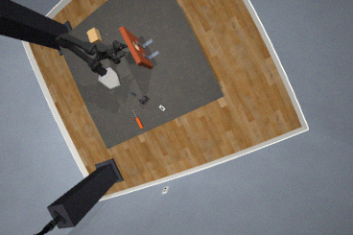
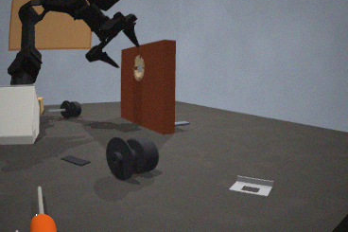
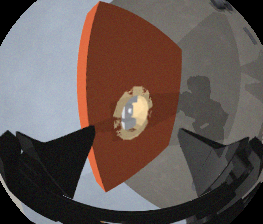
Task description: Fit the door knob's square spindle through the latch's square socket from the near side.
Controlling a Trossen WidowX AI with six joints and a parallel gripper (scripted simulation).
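The upright red-brown wood panel [image 1: 128, 37] [image 2: 163, 89] [image 3: 132, 45] has a round pale-rimmed hole with the silver latch [image 2: 139, 67] [image 3: 128, 111] inside. The black knob with a thin pale spindle [image 2: 71, 109] lies on its side on the dark mat, behind the white box in the exterior view. My gripper [image 1: 126, 50] [image 2: 128, 56] [image 3: 138, 132] is open and empty, high in front of the panel's hole side. Its fingertips stand above and to the near side of the hole in the exterior view. The socket's square outline is too blurred to tell.
A second black knob [image 1: 144, 99] [image 2: 147, 155] lies in the foreground beside a small dark plate [image 1: 133, 94] [image 2: 76, 160]. A white metal plate [image 1: 162, 107] [image 2: 237, 186], orange screwdriver [image 1: 139, 123] [image 2: 43, 223], white box [image 1: 109, 79] [image 2: 18, 115] and tan block [image 1: 94, 35] are around.
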